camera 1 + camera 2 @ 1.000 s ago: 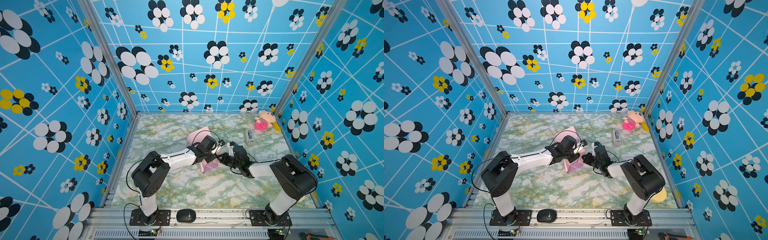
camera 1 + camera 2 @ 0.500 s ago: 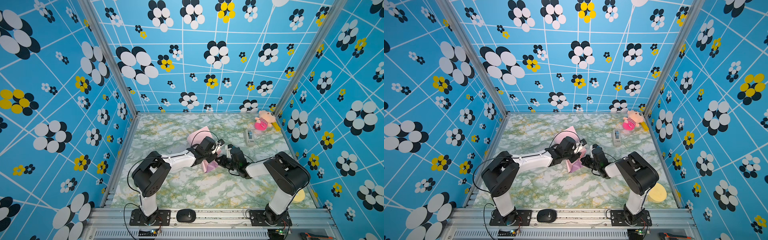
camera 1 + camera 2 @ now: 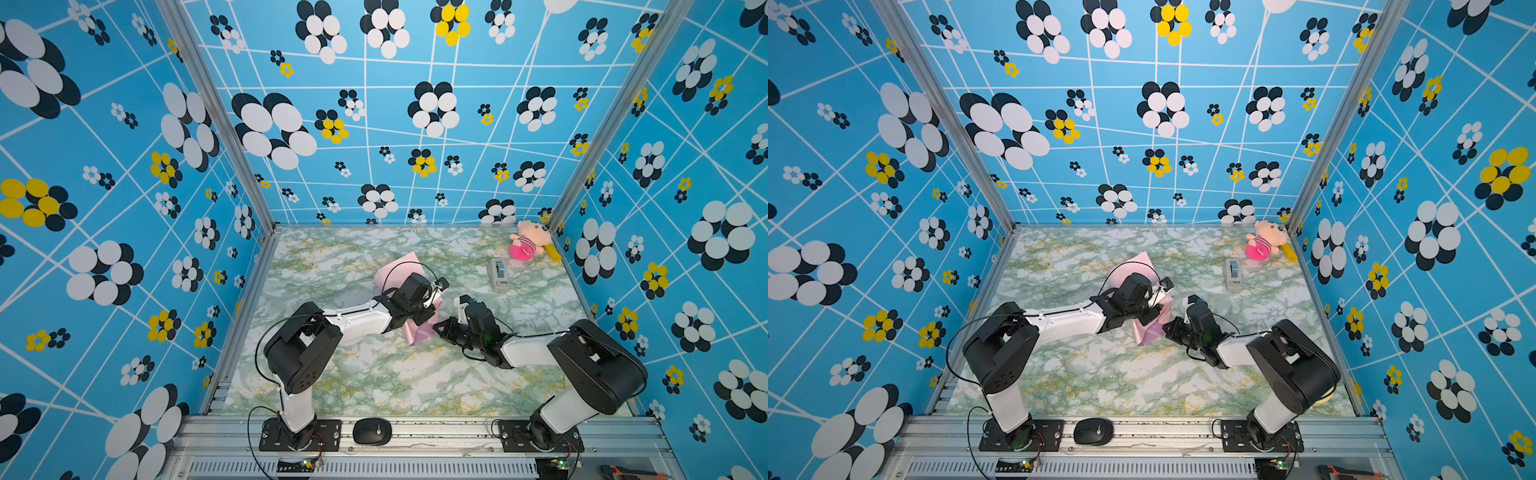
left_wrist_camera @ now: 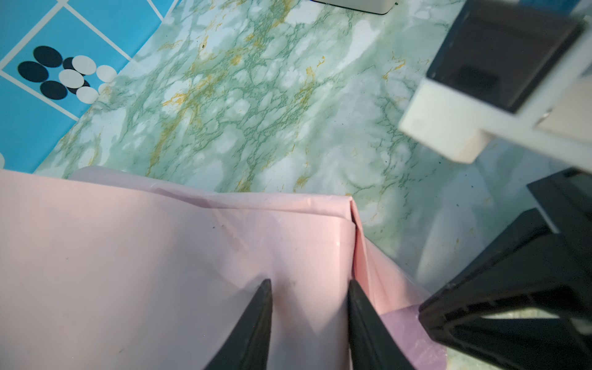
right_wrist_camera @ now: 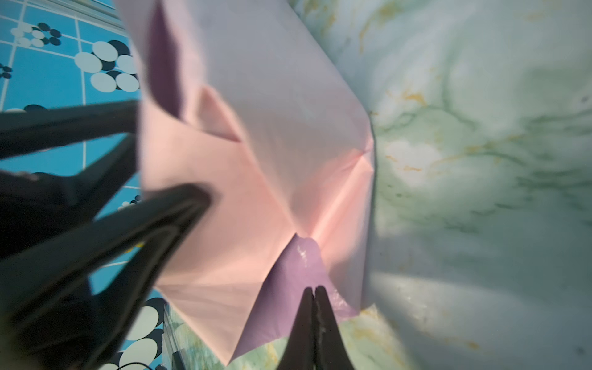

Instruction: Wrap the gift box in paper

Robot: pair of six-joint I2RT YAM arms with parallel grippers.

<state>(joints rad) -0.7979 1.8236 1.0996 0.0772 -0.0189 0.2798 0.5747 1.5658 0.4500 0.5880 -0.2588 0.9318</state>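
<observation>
Pink paper (image 4: 160,272) beneath left pincer (image 4: 309,285)

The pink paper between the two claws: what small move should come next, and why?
Probably the right gripper should push the lilac flap in against the end of the folded paper. Its jaws are shut, tips right at that loose flap, while the left gripper, jaws apart, rests on the pink top, apparently pinning the fold.

L pincer (image 4: 309,285) tips apart, R pincer (image 5: 314,290) pressed closed, both arms stretched inward.
</observation>
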